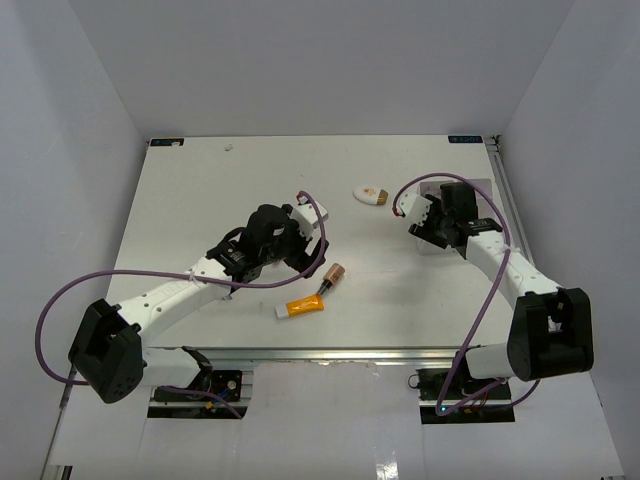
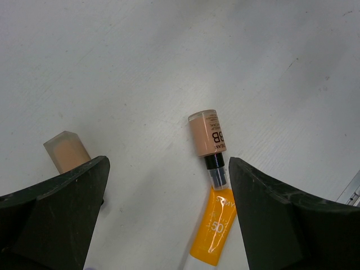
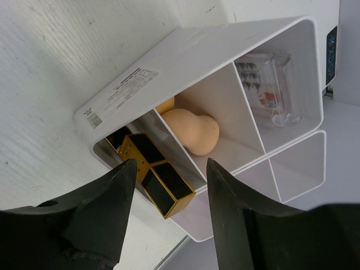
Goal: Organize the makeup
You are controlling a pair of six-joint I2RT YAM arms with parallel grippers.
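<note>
Your black-and-gold rectangular case [image 3: 160, 183] lies in the end compartment of the white plastic divided tray [image 3: 185, 56]; the right end effector [image 3: 170, 169] hangs over it with its fingers spread, one on each side of the case, and a gap shows on both sides, so nothing is pinched. In the next compartment sits the beige gourd-shaped sponge [image 3: 194, 130]; something yellowish lies just behind it, too hidden to name. The compartment beyond that holds a clear flat packet with dark rows and pink print [image 3: 264, 87].

Out on the white worktop [image 1: 200, 200], the peach-brown cylindrical stick with a black neck [image 2: 209, 135] lies on its side; its black end touches the orange squeeze tube [image 2: 216, 233], whose white cap shows in the top view, pointing toward your near left. Both lie in the gap of the left end effector [image 2: 169, 169], closer to one finger; its fingers are spread wide and it grips nothing. A pale beige translucent block [image 2: 67, 151] stands just beside the other finger. The white oval compact [image 1: 372, 194] lies farther back, between the two arms, well apart from the tube.
</note>
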